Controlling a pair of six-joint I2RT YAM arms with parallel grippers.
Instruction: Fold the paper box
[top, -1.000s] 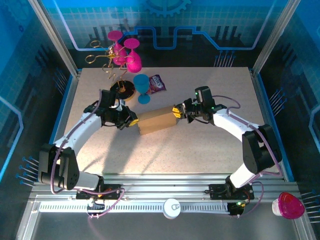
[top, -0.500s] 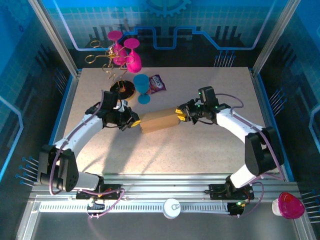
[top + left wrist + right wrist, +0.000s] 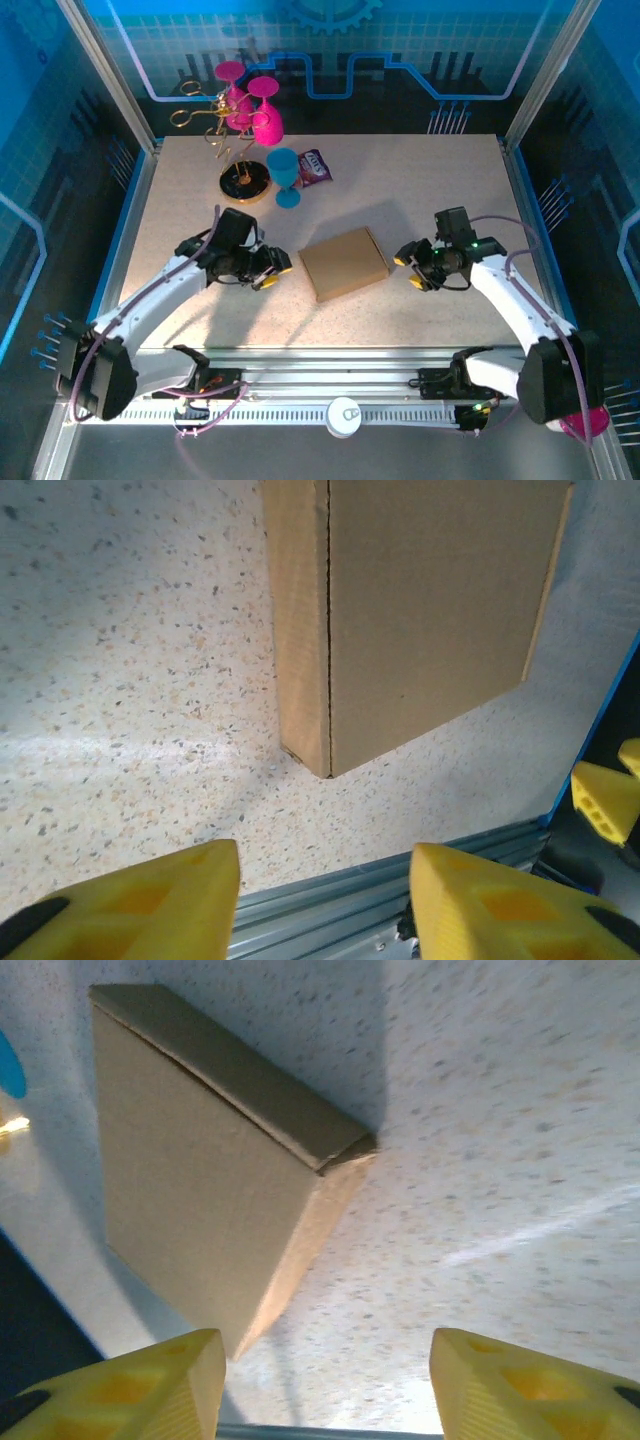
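Beside paper box (image 3: 344, 263): left tool (image 3: 276, 274), right tool (image 3: 409, 270) low, facing inward, both apart.

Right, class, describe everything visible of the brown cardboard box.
The paper box is plain, unmarked brown cardboard, closed into a shallow square. It lies flat on the speckled table, with a crease along one side and a tucked flap at one corner. It sits between the open left end effector and right end effector, touched by neither.
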